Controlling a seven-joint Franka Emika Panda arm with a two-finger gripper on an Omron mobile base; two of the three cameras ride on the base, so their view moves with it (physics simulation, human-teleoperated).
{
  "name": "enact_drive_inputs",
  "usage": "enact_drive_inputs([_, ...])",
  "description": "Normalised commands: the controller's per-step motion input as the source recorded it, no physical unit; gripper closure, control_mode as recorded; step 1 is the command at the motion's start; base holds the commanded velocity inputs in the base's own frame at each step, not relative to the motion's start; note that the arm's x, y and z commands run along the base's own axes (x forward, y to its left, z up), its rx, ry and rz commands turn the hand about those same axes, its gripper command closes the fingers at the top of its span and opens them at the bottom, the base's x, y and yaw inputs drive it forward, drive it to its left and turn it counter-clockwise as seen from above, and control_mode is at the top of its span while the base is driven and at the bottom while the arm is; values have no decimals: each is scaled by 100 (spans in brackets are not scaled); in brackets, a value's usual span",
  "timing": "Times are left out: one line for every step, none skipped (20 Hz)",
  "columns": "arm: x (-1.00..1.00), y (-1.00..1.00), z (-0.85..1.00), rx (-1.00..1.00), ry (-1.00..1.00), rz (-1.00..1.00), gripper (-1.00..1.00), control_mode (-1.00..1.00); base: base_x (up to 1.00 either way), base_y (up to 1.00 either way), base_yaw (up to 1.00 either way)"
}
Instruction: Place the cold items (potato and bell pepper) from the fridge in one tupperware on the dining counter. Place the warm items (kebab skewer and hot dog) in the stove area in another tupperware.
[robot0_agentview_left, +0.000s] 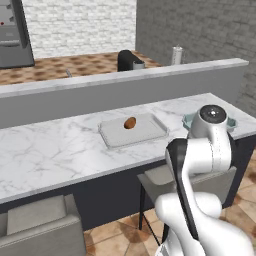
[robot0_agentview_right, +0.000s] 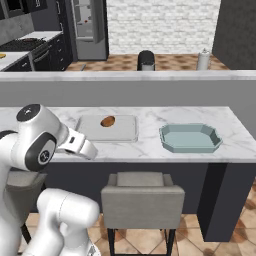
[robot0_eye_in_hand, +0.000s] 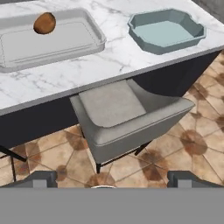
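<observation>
While the arm stands folded in front of the dining counter (robot0_agentview_right: 150, 145), the gripper (robot0_eye_in_hand: 112, 179) hangs above the floor tiles with its two dark fingertips (robot0_eye_in_hand: 43, 177) set wide apart and nothing between them, so it is open and empty. Below it, in the hand view, a grey padded stool (robot0_eye_in_hand: 127, 116) stands tucked against the counter's dark base.

On the marble top lies the flat pale tray (robot0_agentview_right: 125, 131), and the brown potato (robot0_agentview_right: 107, 121) rests inside it, near the tray's far edge. From the hand view the potato (robot0_eye_in_hand: 44, 22) sits toward the upper middle of the tray (robot0_eye_in_hand: 83, 43). In the left base view the potato (robot0_agentview_left: 130, 122) lies in the middle of the tray (robot0_agentview_left: 150, 134).

Beside the tray, apart from it and to its right in the right base view, sits the teal octagonal container (robot0_agentview_right: 167, 140), which holds nothing. It also shows in the hand view (robot0_eye_in_hand: 144, 41), and in the left base view (robot0_agentview_left: 187, 120) it is partly hidden behind the arm's joint.

Far behind the counter's raised grey ledge stands the grey fridge (robot0_agentview_right: 87, 27), its door open; what lies on its shelves is too small to tell.
</observation>
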Motion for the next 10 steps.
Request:
enact_drive_inputs([0,0,-9,-4,8,17,-100,-100,0,0,0])
enact_drive_inputs([0,0,-6,-2,7,14,-100,-100,0,0,0])
enact_drive_inputs([0,0,-9,0,2,9,-100,-100,0,0,0])
enact_drive_inputs([0,0,-12,0,1,6,-100,-100,0,0,0])
enact_drive_inputs([0,0,-14,0,1,5,-100,-100,0,0,0])
enact_drive_inputs([0,0,-12,0,1,4,-100,-100,0,0,0])
enact_drive_inputs([0,0,-10,0,0,4,-100,-100,0,0,0])
enact_drive_inputs([0,0,-10,0,0,4,-100,-100,0,0,0])
enact_drive_inputs([-2,-6,-7,0,0,5,-100,-100,0,0,0])
enact_drive_inputs([-4,-9,-7,0,0,5,-100,-100,0,0,0])
